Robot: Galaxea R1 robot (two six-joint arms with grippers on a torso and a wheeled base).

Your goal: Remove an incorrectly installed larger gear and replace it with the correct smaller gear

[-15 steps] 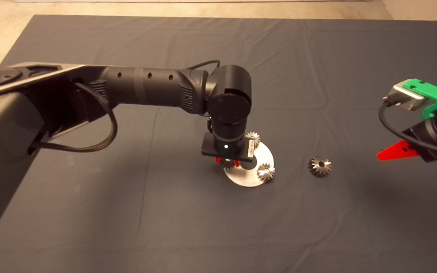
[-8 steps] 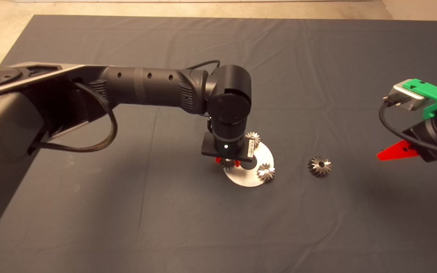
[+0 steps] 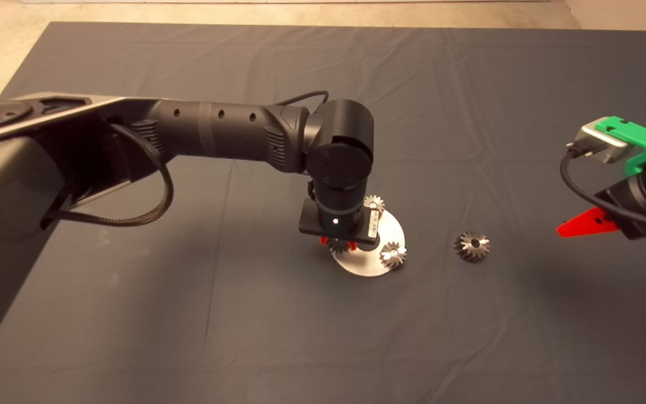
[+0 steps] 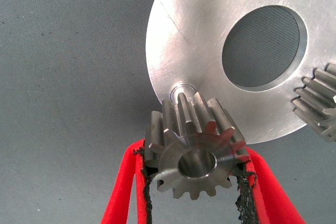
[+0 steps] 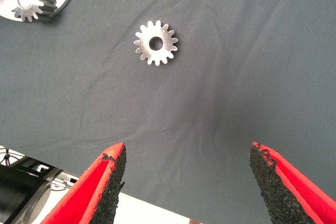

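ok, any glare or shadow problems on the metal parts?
Head view: the round plate glares white, and the left arm's shadow darkens the mat. Left wrist view: the held gear shows a soft sheen and crisp teeth. Right wrist view: the loose gear is evenly lit.

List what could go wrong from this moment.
1. The left gripper pinches the gear only by its tooth tips, so it may tilt or slip out.
2. The peg on the plate lies just beyond the gear's bore; a small offset could land teeth on it.
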